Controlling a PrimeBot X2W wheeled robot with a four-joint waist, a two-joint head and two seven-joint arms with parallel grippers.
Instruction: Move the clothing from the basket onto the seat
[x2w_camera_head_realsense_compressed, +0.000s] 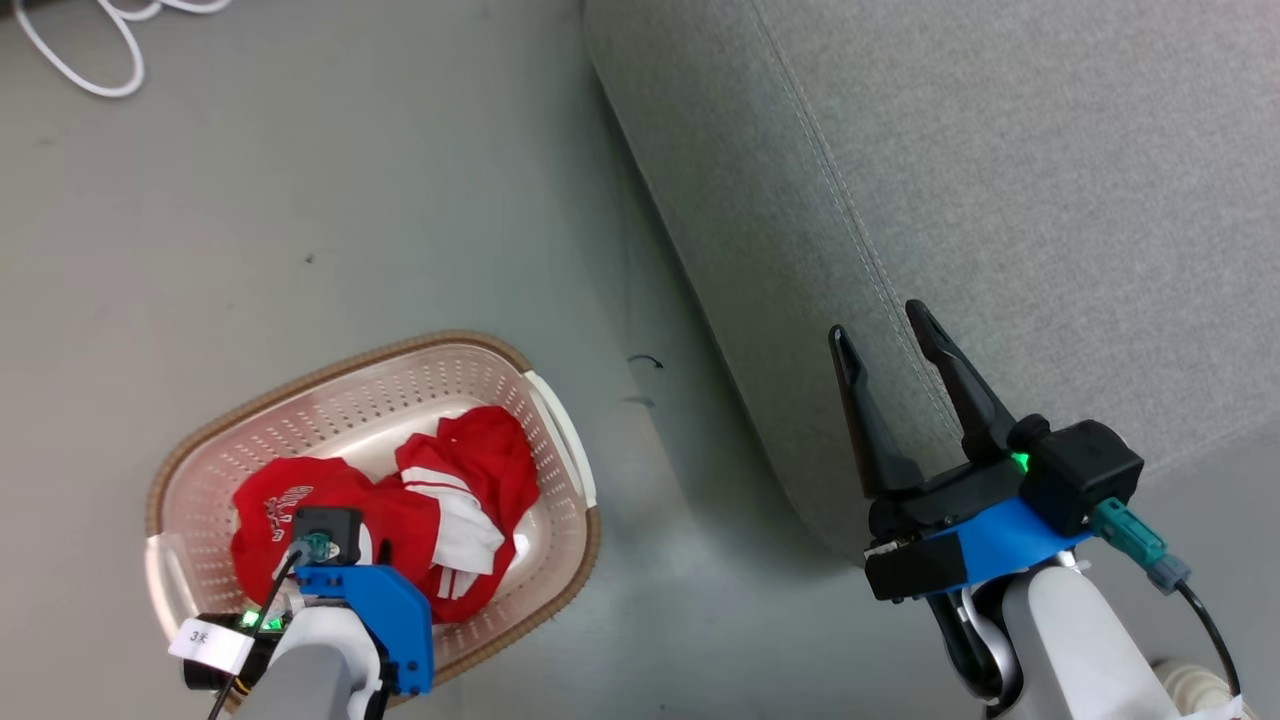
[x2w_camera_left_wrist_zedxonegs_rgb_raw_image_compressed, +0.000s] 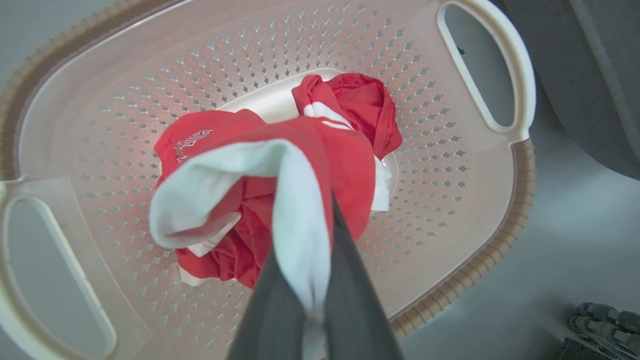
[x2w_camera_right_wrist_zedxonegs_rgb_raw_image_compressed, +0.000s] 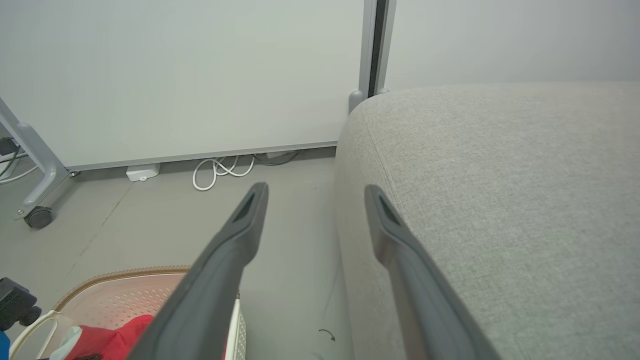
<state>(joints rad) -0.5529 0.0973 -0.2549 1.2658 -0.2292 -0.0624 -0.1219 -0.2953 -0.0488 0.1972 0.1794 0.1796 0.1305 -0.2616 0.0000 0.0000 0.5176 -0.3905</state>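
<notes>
The cream basket (x2w_camera_head_realsense_compressed: 560, 420) with its brown rim stands on the floor at the lower left. Two red garments lie in it, one with white lettering (x2w_camera_head_realsense_compressed: 285, 500) and one with white stripes (x2w_camera_head_realsense_compressed: 465, 480). My left arm's blue wrist (x2w_camera_head_realsense_compressed: 375, 605) hangs over the basket's near side and hides the fingers. In the left wrist view my left gripper (x2w_camera_left_wrist_zedxonegs_rgb_raw_image_compressed: 312, 235) is shut on a raised fold of the clothing (x2w_camera_left_wrist_zedxonegs_rgb_raw_image_compressed: 300, 150), red outside and white inside, above the basket's floor (x2w_camera_left_wrist_zedxonegs_rgb_raw_image_compressed: 270, 102). My right gripper (x2w_camera_head_realsense_compressed: 880, 335) stands open and holds nothing at the front edge of the grey seat (x2w_camera_head_realsense_compressed: 1050, 200); it appears again (x2w_camera_right_wrist_zedxonegs_rgb_raw_image_compressed: 315, 190) beside the seat (x2w_camera_right_wrist_zedxonegs_rgb_raw_image_compressed: 500, 200).
Bare grey floor (x2w_camera_head_realsense_compressed: 650, 450) separates the basket from the seat. A white cable (x2w_camera_head_realsense_compressed: 90, 60) lies on the floor at the far left. Along the wall behind are a cable loop (x2w_camera_right_wrist_zedxonegs_rgb_raw_image_compressed: 220, 172), a white adapter (x2w_camera_right_wrist_zedxonegs_rgb_raw_image_compressed: 142, 172) and a frame leg on a caster (x2w_camera_right_wrist_zedxonegs_rgb_raw_image_compressed: 37, 217).
</notes>
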